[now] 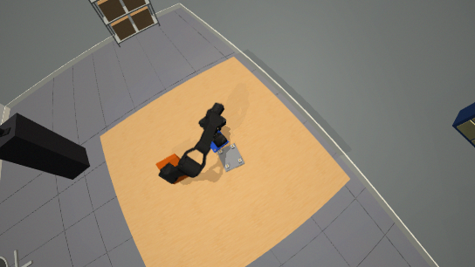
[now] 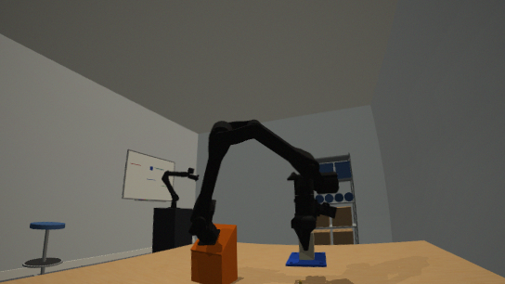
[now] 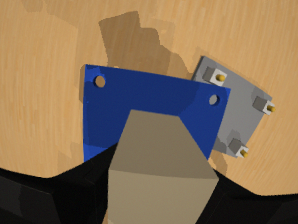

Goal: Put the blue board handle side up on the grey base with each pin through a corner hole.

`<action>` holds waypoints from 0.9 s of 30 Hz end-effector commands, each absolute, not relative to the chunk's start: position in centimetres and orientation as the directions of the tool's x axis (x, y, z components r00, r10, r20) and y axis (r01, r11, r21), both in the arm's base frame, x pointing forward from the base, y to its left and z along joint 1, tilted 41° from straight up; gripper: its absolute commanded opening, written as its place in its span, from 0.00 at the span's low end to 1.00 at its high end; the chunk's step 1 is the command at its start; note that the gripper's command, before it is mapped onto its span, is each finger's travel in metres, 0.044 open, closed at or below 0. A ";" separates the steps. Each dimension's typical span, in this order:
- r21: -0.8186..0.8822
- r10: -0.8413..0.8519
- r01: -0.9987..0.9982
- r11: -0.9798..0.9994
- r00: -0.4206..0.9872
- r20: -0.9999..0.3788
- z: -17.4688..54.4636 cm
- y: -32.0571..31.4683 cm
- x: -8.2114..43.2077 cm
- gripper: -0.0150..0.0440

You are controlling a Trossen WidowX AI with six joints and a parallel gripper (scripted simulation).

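The blue board (image 1: 215,148) (image 2: 293,263) (image 3: 150,90) hangs roughly level above the table, handle side up. My gripper (image 2: 304,246) (image 3: 152,151) points down and is shut on its square beige handle (image 2: 310,253) (image 3: 160,145). Two corner holes show in the wrist view; the other two are hidden. The grey base (image 1: 230,158) (image 3: 235,110) lies beside and partly under the board's right edge in the wrist view, turned at an angle to it. Three posts with gold pins (image 3: 220,78) show there; the fourth is hidden. No pin is seen in a hole.
The arm stands on an orange block (image 1: 168,161) (image 2: 213,260) on the wooden table (image 1: 262,196). Shadows of the arm and board fall on the table. A black pedestal (image 1: 48,148) (image 2: 172,232) and a shelf rack (image 1: 131,19) stand away from the table.
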State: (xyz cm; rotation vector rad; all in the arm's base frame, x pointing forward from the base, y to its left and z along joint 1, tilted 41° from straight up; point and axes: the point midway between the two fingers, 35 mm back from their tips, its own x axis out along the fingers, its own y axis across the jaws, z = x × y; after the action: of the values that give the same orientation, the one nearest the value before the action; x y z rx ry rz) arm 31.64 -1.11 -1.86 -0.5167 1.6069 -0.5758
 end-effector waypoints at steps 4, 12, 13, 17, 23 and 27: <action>-0.639 -0.633 0.038 0.769 -0.098 -0.768 -0.4 -2.4 32.3 0.25; -0.638 -0.631 0.085 0.765 -0.098 -0.769 0.7 -3.8 32.6 0.25; -0.639 -0.631 0.090 0.764 -0.098 -0.769 0.8 -4.0 32.6 0.25; -0.640 -0.633 0.110 0.760 -0.097 -0.768 1.4 -4.7 32.7 0.25; -0.643 -0.636 0.139 0.753 -0.097 -0.766 2.4 -5.9 32.9 0.25; -0.644 -0.637 0.159 0.748 -0.098 -0.764 3.0 -6.6 32.9 0.25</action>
State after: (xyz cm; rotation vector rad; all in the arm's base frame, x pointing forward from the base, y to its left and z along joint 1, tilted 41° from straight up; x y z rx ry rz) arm 32.68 -6.05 2.14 -0.4108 1.5496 -0.6875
